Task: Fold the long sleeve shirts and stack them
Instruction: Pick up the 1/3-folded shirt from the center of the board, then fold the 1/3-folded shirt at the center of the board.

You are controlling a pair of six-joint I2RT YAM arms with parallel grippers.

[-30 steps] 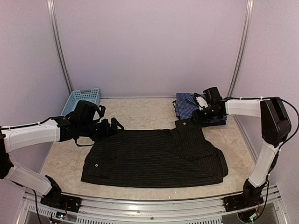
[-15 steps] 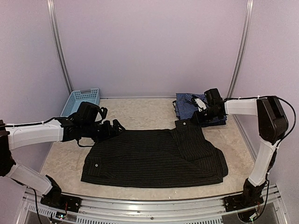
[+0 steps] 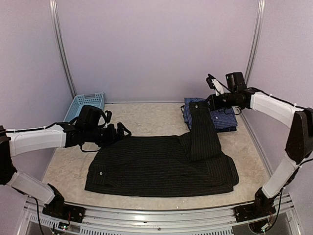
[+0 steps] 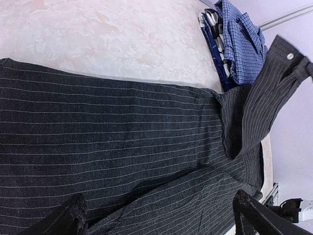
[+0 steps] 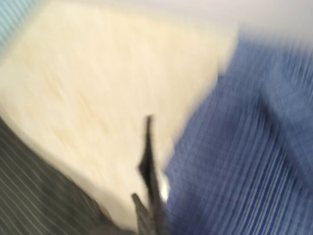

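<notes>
Black pinstripe shirt [image 3: 156,169] x1, blue check shirt [image 3: 226,120] x1, basket [image 3: 85,104] x1

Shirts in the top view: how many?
2. The black pinstriped shirt lies spread across the middle of the table, one sleeve held up by the right gripper. The blue checked shirt sits folded at the far right corner. More could hide beneath it.

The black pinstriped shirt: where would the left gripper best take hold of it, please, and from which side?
Probably the far left edge of the black pinstriped shirt, just ahead of the open left gripper: it lies flat, so come in low from the left, one finger sliding underneath.
</notes>
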